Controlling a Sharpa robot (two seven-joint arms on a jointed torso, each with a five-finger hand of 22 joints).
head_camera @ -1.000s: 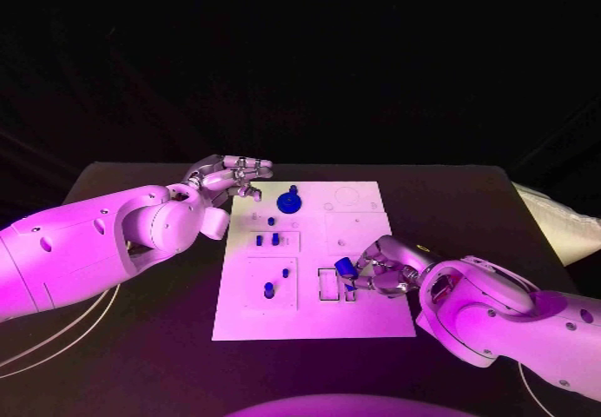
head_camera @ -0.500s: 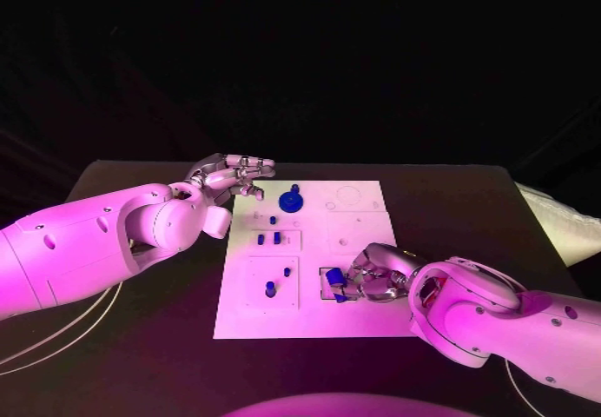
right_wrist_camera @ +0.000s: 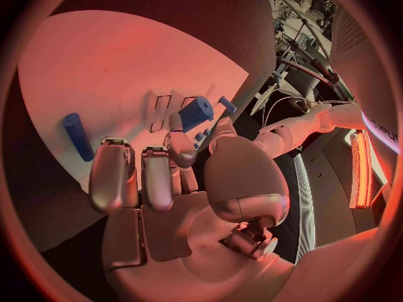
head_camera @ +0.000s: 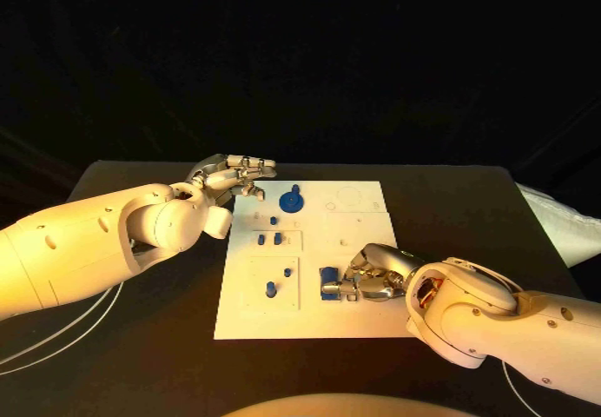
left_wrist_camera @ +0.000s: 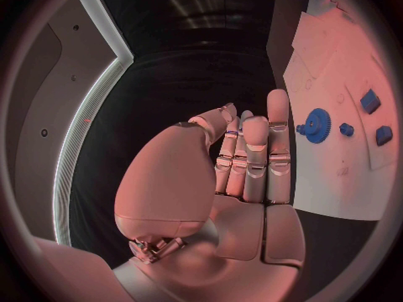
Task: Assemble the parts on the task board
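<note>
Here, the task board [head_camera: 357, 320] lies flat in the middle of the black counter [head_camera: 464, 195]. The right hand [head_camera: 370, 276] sits over the board's near right part, and its fingers [right_wrist_camera: 183, 147] pinch a blue block [head_camera: 331, 284] right over a dark-outlined rectangular slot [right_wrist_camera: 160, 112]. In the right wrist view the block [right_wrist_camera: 195, 112] stands between the thumb and one finger, the other fingers curled beside it. Whether the block touches the board cannot be told.

Left hand [head_camera: 229, 176] hovers at the board's far left corner. Its fingers [left_wrist_camera: 277, 137] are straight and pressed side by side, thumb folded in near them, nothing in the hand.

Parts on the board: a blue gear [head_camera: 291, 203] with a small knob towards the far edge, near the left hand; the left wrist view shows it [left_wrist_camera: 318, 125] to the right of the fingers. Two small blue pieces [head_camera: 268, 238] side by side in a recessed panel at mid-board. Two more blue pegs [head_camera: 278, 281] in the panel nearer the robot. A blue cylinder [right_wrist_camera: 76, 135] lies on the board, apart from the held block.
</note>
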